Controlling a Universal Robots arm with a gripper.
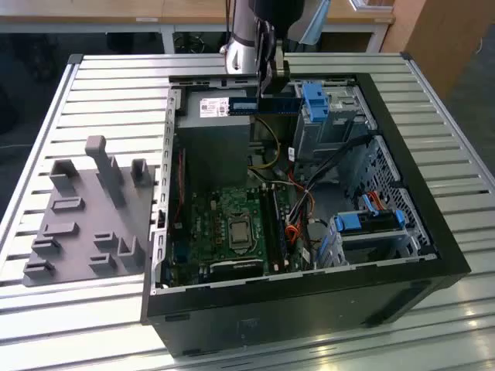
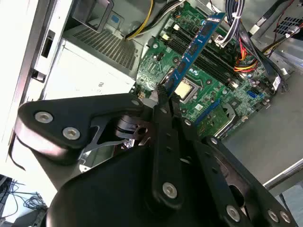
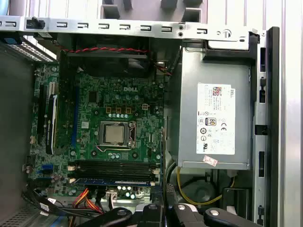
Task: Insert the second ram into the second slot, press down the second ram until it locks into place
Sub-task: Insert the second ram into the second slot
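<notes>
The second ram (image 1: 267,106) is a thin blue stick held level in the air above the far part of the open computer case, over the power supply's edge. My gripper (image 1: 269,94) is shut on it near its middle. In the second wrist view the blue stick (image 2: 194,45) runs out from between the dark fingers (image 2: 163,106) over the green motherboard. In the first wrist view the stick (image 3: 113,181) shows edge-on beside the long black memory slots (image 3: 113,169), with my gripper (image 3: 163,209) at its end. The slots (image 1: 275,220) lie well below the stick.
The case holds a silver power supply (image 3: 215,118), a bare processor in its socket (image 3: 116,134), red and orange cables (image 1: 298,224) and blue drive brackets (image 1: 313,99) (image 1: 371,220). A grey fixture plate (image 1: 85,216) with upright pegs lies on the slatted table at the exterior view's left.
</notes>
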